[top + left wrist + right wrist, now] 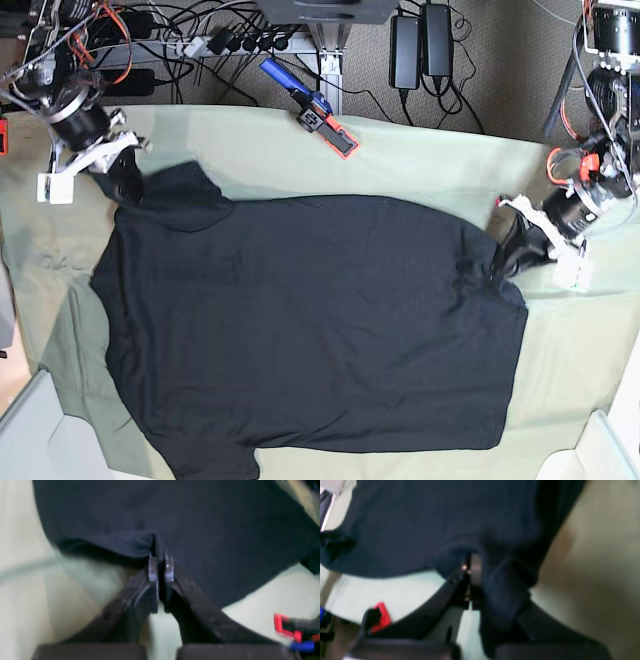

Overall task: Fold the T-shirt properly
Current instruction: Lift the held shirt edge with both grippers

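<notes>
One black T-shirt [310, 330] is spread out, partly lifted off the pale green table [440, 165], plain side up, long axis running 9 to 3 o'clock. Left end effector [161, 566] is clamped on its edge at 3 o'clock; right end effector [470, 567] pinches cloth at 10 o'clock. Only the base view shows the red-and-blue tool [312, 107] whole, at 12 o'clock

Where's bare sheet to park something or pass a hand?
Free: the green sheet strip between the T-shirt and the back edge, right of the red-and-blue tool; also the sheet right of the shirt. Crowded: both grippers, left and right, pinch the shirt.
</notes>
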### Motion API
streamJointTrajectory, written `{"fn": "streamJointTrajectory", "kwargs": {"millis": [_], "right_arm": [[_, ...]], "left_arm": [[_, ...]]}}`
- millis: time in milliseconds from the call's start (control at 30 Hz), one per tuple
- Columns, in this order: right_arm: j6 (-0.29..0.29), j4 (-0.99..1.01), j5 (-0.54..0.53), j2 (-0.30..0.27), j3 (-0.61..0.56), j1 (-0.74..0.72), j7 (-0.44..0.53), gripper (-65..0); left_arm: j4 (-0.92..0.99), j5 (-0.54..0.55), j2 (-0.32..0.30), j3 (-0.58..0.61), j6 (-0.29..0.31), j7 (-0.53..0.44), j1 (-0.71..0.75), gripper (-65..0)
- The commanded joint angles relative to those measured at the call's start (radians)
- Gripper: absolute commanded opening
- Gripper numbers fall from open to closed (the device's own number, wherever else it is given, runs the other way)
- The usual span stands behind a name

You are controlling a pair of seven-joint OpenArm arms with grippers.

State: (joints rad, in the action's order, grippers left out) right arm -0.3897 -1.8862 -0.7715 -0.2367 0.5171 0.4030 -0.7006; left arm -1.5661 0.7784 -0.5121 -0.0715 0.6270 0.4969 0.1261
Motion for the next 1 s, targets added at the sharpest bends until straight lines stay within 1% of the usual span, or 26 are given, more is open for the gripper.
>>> {"fn": "streamJointTrajectory", "kwargs": {"millis": [0,133,233,367,500,567,667,767,967], "right_arm": [[-0.082,-0.006,-0.006,-0.016,0.006,-0.028,0.025,-65.0],[-0.083,0.063,0.006,-0.028,0.0,-0.14,0.027,-65.0],[-0.083,0.146,0.017,-0.057,-0.024,-0.233,0.032,-65.0],[-0.083,0.264,0.063,-0.105,-0.085,-0.359,0.05,-65.0],[-0.083,0.386,0.077,-0.132,-0.145,-0.489,0.05,-65.0],[-0.083,0.446,0.094,-0.134,-0.174,-0.555,0.051,-65.0],[-0.083,0.531,0.124,-0.134,-0.223,-0.646,0.057,-65.0],[-0.083,0.6,0.159,-0.133,-0.272,-0.723,0.064,-65.0],[-0.082,0.684,0.259,-0.131,-0.331,-0.812,0.146,-65.0]], "left_arm": [[0.013,0.011,-0.007,-0.007,0.017,-0.022,-0.037,-65.0],[0.163,0.011,0.027,-0.007,0.018,-0.022,-0.142,-65.0],[0.263,0.01,0.051,-0.007,0.018,-0.029,-0.216,-65.0],[0.361,-0.031,0.054,-0.007,0.018,-0.052,-0.291,-65.0],[0.414,-0.039,0.055,-0.007,0.018,-0.053,-0.331,-65.0],[0.428,-0.044,0.055,-0.007,0.018,-0.057,-0.344,-65.0],[0.451,-0.084,0.055,-0.006,0.018,-0.083,-0.357,-65.0],[0.497,-0.087,0.055,-0.006,0.017,-0.098,-0.377,-65.0],[0.588,-0.087,0.055,-0.005,0.017,-0.124,-0.431,-65.0]]}}
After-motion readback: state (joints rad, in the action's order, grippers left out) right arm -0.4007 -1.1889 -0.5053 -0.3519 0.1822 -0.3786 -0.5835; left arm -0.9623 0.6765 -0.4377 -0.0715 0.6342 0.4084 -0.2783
